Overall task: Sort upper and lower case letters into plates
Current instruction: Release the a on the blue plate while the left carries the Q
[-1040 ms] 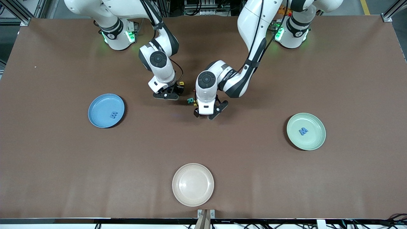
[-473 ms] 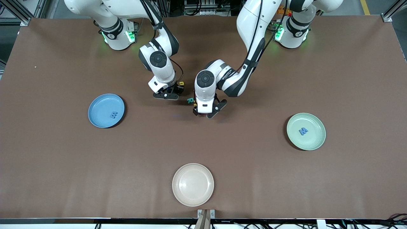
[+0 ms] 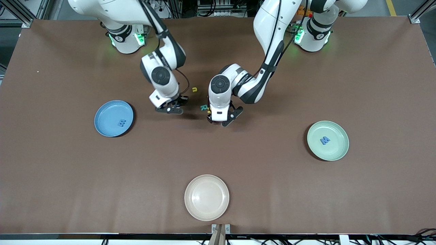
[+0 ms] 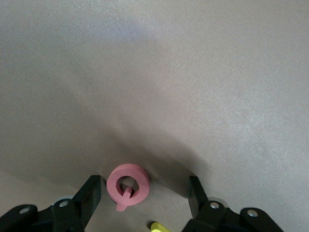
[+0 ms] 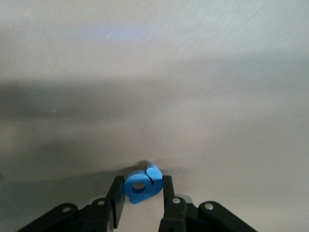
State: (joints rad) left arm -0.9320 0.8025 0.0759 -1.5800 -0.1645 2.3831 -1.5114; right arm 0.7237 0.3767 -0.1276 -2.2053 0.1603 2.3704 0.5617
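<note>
Even overhead light; soft shadows pool under both arms on the surface (image 3: 306, 190). Wrist views look washed-out, slightly soft.

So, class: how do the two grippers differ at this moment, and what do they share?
The right gripper is shut on a blue letter; the left gripper stands open around a pink letter lying on the table. The right grips its letter flat; the left's lies flat too. Both are near the table's middle.

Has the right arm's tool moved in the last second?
Yes. The right tool, shut on a blue letter, has shifted toward the blue plate and away from the yellow letter it was beside.
</note>
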